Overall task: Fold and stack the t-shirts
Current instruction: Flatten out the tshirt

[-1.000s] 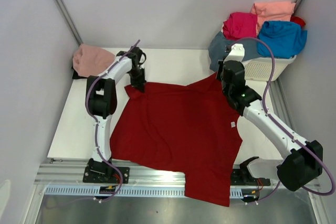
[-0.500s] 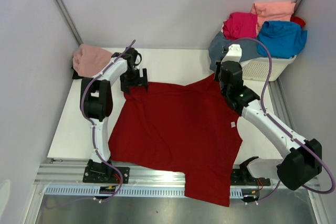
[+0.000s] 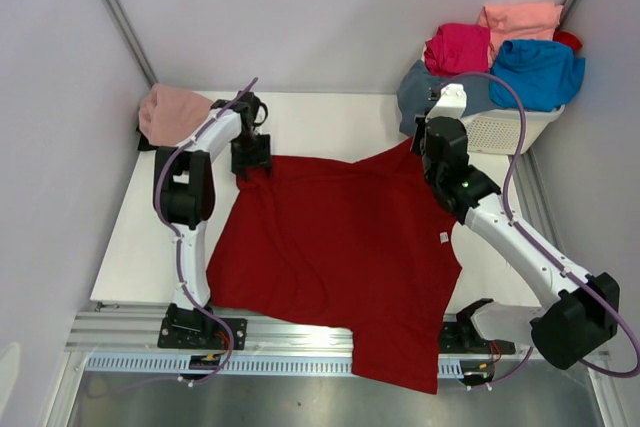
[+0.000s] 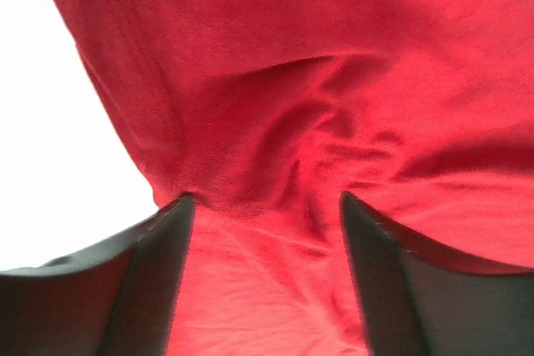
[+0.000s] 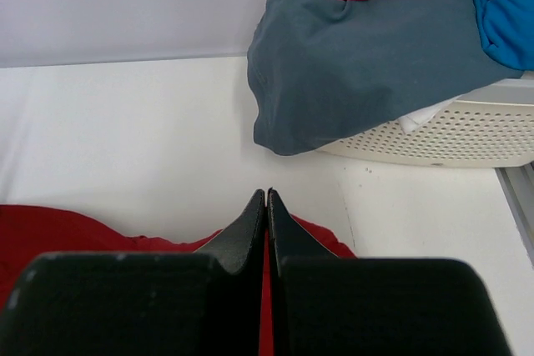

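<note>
Left gripper (image 4: 263,202): jaws spread, far-left sleeve of dark red t-shirt (image 3: 340,257) between them. Right gripper (image 5: 266,196): pressed together, empty, high above its far-right part.

Big shirt (image 3: 340,247) dark red, plain. Corner shirt (image 3: 175,112) dusty pink. Basket (image 5: 467,135) white, lattice holes. Table (image 3: 330,122) white.

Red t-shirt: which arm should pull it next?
Left. The right gripper is shut on nothing, high above the big dark red cloth t-shirt; the left gripper hangs open above it, gripping nothing.
</note>
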`<action>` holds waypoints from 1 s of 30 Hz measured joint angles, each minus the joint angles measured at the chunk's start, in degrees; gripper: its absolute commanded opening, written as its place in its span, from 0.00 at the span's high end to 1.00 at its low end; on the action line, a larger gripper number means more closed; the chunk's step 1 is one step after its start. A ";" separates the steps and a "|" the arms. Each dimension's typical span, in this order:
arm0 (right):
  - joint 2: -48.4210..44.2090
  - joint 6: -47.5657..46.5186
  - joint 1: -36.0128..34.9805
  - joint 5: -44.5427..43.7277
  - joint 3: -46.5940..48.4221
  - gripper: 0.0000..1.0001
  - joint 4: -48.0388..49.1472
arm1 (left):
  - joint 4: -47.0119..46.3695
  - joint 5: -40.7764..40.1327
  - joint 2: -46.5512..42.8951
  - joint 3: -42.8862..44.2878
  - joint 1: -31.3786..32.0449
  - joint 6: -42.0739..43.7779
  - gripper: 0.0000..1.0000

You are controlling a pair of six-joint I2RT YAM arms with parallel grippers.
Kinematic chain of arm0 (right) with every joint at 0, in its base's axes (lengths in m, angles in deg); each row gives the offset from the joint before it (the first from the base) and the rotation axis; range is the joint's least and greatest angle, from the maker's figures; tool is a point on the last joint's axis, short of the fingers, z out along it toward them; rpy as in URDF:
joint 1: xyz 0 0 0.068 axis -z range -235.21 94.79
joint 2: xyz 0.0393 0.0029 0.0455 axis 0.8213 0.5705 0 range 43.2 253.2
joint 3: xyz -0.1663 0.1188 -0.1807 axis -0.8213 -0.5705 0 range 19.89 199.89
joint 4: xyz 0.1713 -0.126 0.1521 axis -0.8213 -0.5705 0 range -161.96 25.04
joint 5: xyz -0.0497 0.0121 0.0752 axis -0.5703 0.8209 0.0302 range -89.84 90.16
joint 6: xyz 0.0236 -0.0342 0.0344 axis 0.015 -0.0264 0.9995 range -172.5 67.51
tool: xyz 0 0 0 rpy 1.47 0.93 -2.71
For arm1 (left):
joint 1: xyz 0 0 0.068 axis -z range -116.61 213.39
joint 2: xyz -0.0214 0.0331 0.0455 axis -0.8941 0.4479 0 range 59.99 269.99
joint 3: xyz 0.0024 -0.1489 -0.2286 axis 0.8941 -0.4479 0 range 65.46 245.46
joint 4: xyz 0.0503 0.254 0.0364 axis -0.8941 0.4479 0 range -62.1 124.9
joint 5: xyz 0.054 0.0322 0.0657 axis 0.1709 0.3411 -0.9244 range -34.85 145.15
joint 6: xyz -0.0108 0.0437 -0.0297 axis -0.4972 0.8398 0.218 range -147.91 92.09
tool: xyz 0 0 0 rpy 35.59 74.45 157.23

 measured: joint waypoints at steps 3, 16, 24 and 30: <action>-0.28 0.00 0.00 -0.02 0.00 1.00 -0.15 | 1.31 -0.11 1.38 1.33 0.04 1.01 0.63; -0.33 -0.22 0.00 0.02 0.00 1.00 -0.20 | 2.78 -0.66 1.11 0.09 4.83 3.13 1.00; -0.31 -0.28 0.00 0.09 0.00 1.00 -0.17 | -4.90 -2.27 -19.17 -14.80 11.19 3.04 1.00; 0.44 -0.42 0.00 0.09 0.00 1.00 -0.15 | -7.74 -4.42 -28.50 -25.49 20.37 1.88 0.89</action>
